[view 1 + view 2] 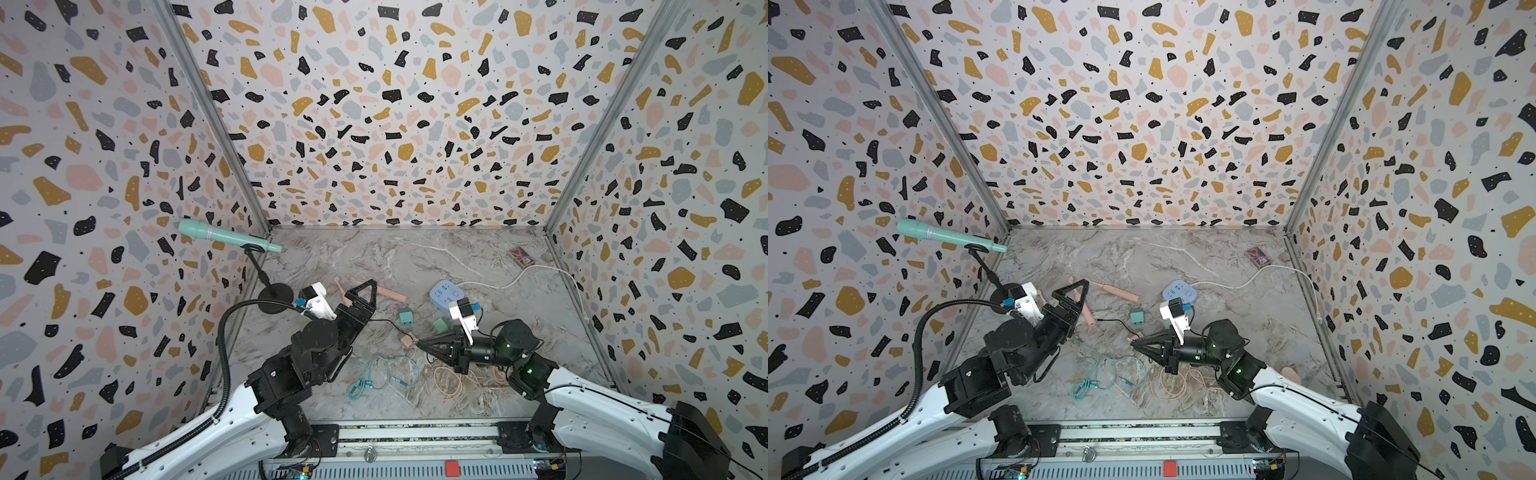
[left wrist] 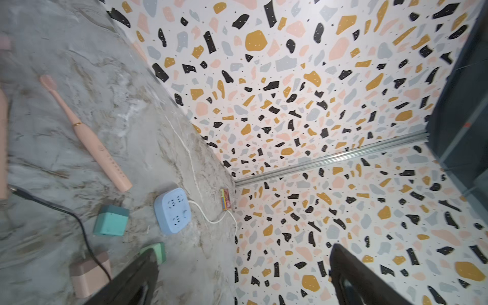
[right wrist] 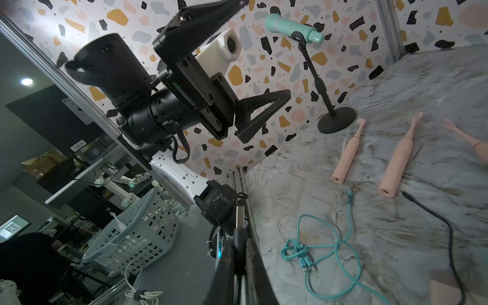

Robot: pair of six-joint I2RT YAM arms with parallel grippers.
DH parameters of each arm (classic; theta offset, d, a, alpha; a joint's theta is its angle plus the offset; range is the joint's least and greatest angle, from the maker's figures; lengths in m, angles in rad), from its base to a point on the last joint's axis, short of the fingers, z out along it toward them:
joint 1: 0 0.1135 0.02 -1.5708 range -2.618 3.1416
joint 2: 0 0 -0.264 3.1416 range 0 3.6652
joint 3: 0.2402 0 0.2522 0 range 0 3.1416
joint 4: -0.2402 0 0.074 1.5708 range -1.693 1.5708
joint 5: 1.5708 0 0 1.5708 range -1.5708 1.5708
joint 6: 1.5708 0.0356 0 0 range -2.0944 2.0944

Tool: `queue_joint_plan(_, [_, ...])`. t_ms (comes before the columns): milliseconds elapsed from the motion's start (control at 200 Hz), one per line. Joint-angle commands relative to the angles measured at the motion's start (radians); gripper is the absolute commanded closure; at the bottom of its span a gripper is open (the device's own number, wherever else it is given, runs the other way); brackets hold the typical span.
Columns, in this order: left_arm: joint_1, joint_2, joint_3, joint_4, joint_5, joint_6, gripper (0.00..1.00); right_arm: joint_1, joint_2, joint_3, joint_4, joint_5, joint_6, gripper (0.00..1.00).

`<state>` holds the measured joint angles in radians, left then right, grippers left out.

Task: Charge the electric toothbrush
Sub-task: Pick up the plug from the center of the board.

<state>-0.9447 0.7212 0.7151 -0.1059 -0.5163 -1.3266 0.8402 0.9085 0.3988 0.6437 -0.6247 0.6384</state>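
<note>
Several pink electric toothbrushes lie at the left rear of the marble table. One toothbrush is in plain sight; two more lie side by side. My left gripper hangs above them, open, with nothing between its fingers. A black cable has its small plug next to one brush's base. The cable runs to my right gripper, which is shut on the cable's USB plug beside a pink adapter.
A blue power strip with a white cord sits mid-table. Near it are a teal adapter and a green adapter. Teal cable and pink cable lie coiled in front. A microphone stand is at the left wall.
</note>
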Motion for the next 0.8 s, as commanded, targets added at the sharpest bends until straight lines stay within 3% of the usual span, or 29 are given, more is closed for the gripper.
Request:
queue_joint_plan(0, [0.01,0.054,0.022,-0.069,-0.01,0.006,0.0,0.0,-0.035,0.006,-0.163,0.095,-0.116,1.0])
queue_joint_plan(140, [0.027,0.18,0.057,-0.1,0.051,0.008,0.01,-0.018,-0.127,0.005,-0.275,0.227,-0.082,1.0])
queue_joint_plan(255, [0.062,0.341,0.078,-0.106,0.187,0.018,0.0,-0.071,-0.242,0.002,-0.434,0.381,-0.014,1.0])
queue_joint_plan(421, [0.078,0.54,0.124,-0.077,0.316,0.028,0.0,-0.141,-0.276,0.019,-0.568,0.285,0.006,1.0])
queue_joint_plan(531, [0.08,0.615,0.176,-0.091,0.314,0.053,0.0,-0.14,-0.358,0.027,-0.607,0.255,-0.004,1.0])
queue_joint_plan(666, [0.104,0.692,0.199,-0.068,0.311,0.086,0.0,-0.141,-0.458,0.078,-0.741,0.352,-0.042,1.0])
queue_joint_plan(796, [0.123,0.798,0.269,-0.106,0.302,0.152,0.0,-0.141,-0.468,0.162,-0.879,0.442,-0.096,1.0])
